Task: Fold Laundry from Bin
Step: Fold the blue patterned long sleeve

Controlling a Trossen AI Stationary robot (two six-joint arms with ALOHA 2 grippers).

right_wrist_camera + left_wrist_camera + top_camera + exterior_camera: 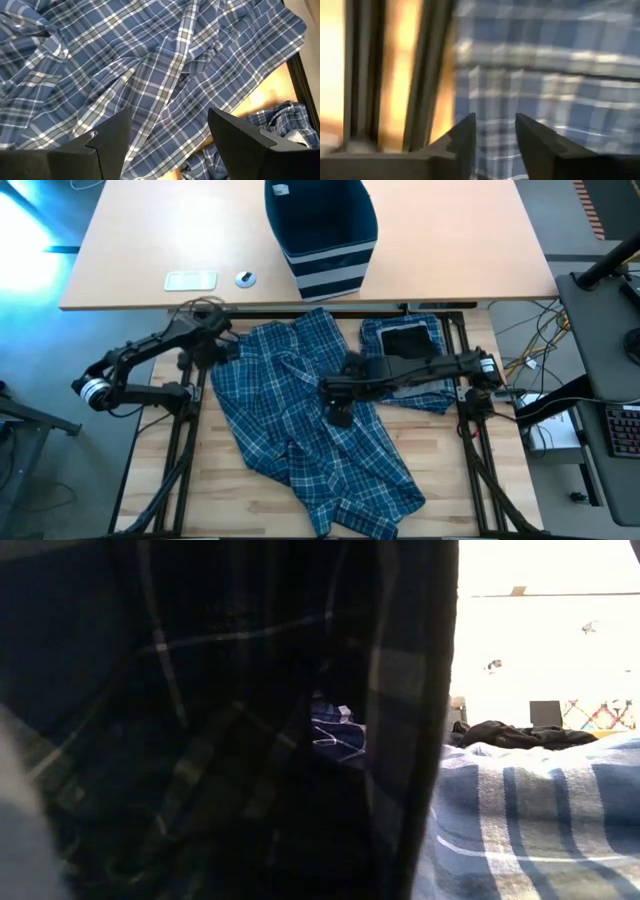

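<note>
Both of my grippers are over the plaid cloth with nothing held. My left gripper (492,132) sits at the far left edge of the plaid shirt (310,420), its fingers a little apart with only cloth showing beyond them, clamped on nothing that I can see. My right gripper (167,137) hangs above the middle of the same garment, fingers spread wide and empty.

That garment lies spread but rumpled across the wooden table (160,495), creased and twisted through its middle, with no clean fold in it yet. Just beside it, toward my right arm, a stack of folded pieces lies with a small black piece (404,340) on top. Beyond them the bin (322,235) stands upright on the far table, and looks empty from above.

I judge the unloading done and the folding partly done: flattening, folding and stacking all remain for this shirt.
</note>
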